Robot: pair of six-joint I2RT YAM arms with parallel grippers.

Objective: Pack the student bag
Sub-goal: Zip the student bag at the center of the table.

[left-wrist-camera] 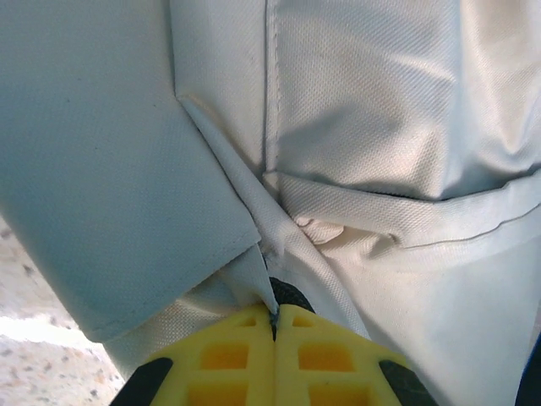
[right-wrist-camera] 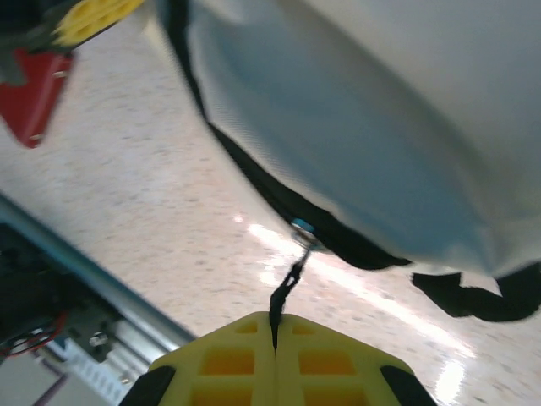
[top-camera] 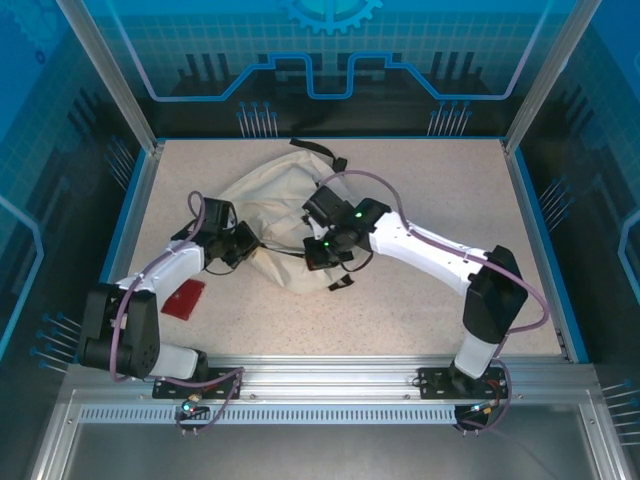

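Student bag (top-camera: pixel 262 205) lies crumpled mid-desk (top-camera: pixel 430 290) between both arms. A flat red item (top-camera: pixel 184 299) sits outside it, so packing looks barely begun. Left claw (left-wrist-camera: pixel 275 315) is clamped on a fold of bag fabric - right claw (right-wrist-camera: pixel 275 326) pinches the black zipper pull (right-wrist-camera: pixel 288 282).

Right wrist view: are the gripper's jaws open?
No, the right gripper is shut on the black zipper pull of the student bag.

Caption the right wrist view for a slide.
Right gripper shut on the zipper pull of the student bag over the speckled table.
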